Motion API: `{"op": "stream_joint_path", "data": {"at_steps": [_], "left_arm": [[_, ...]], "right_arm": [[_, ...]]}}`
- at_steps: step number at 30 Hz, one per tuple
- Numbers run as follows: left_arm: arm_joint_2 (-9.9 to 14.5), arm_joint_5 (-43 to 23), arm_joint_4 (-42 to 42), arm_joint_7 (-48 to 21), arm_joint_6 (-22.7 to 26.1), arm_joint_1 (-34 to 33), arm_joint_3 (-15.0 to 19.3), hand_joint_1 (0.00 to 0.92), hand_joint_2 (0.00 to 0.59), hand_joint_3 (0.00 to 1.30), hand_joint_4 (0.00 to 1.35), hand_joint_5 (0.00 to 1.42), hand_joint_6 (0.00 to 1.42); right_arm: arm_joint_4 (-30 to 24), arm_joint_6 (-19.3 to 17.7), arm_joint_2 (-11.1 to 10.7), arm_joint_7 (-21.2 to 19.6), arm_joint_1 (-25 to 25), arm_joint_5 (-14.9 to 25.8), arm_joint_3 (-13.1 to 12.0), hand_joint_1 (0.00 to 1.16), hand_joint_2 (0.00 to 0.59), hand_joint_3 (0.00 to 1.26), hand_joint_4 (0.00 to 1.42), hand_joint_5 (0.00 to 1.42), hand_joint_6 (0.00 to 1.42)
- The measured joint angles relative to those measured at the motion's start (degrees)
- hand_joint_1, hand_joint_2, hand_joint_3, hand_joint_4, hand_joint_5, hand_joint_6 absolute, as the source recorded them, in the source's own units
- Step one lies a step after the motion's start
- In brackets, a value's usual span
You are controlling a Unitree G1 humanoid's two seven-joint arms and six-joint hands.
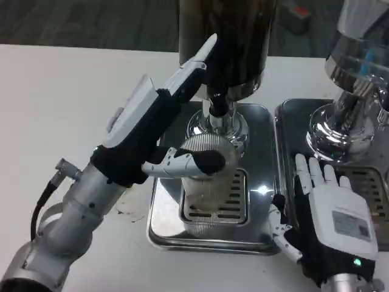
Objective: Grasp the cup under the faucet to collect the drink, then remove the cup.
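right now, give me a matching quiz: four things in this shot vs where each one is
Things:
1. cup
2. left hand
3. right hand
4. faucet

Places:
A. flat on the right-hand tray's edge
B. directly above the cup
C. on the drip grate of the left tray
D. raised open in front of the left dispenser

Pairs: 1-C, 2-D, 3-A, 4-B

Counted: one ribbed cup (pixel 203 182), two dispensers (pixel 226 42) (pixel 358 73), two steel drip trays (pixel 159 231) (pixel 285 121), two hands (pixel 152 115) (pixel 331 225).
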Motion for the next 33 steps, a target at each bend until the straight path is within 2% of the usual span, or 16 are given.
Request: {"op": "stream_joint_path", "data": {"at_steps": [5,13,25,32,33], "left_arm": [[-0.9,-0.3,0.2,-2.9,-0.6,-0.3,-0.6,0.000,0.041,0.00,0.00,0.14,0.13],[-1.3,0.6,-0.5,-3.8,-1.0,-0.1,-0.6,0.000,0.042,0.00,0.00,0.14,0.13],[-0.3,15.3,-5.4,2.8,-1.2,0.4,1.3,0.000,0.043,0.00,0.00,0.15,0.12],[0.9,20.6,-6.5,7.1,-1.2,0.4,1.1,0.000,0.045,0.00,0.00,0.15,0.12],[0.9,21.0,-6.7,7.6,-1.2,0.4,1.1,0.000,0.045,0.00,0.00,0.15,0.12]], "right_arm": [[0.0,0.4,0.7,-0.2,0.3,0.0,0.0,0.19,0.564,0.00,0.00,0.00,0.00],[0.0,0.4,0.6,-0.2,0.3,0.0,-0.2,0.19,0.564,0.00,0.00,0.00,0.00],[0.0,0.4,0.7,-0.2,0.3,0.0,-0.2,0.19,0.564,0.00,0.00,0.00,0.00],[0.0,0.4,0.8,-0.7,0.3,0.0,-0.2,0.19,0.563,0.00,0.00,0.00,0.00],[0.0,0.4,0.8,-0.7,0.3,0.0,-0.2,0.23,0.552,0.00,0.00,0.00,0.00]]}}
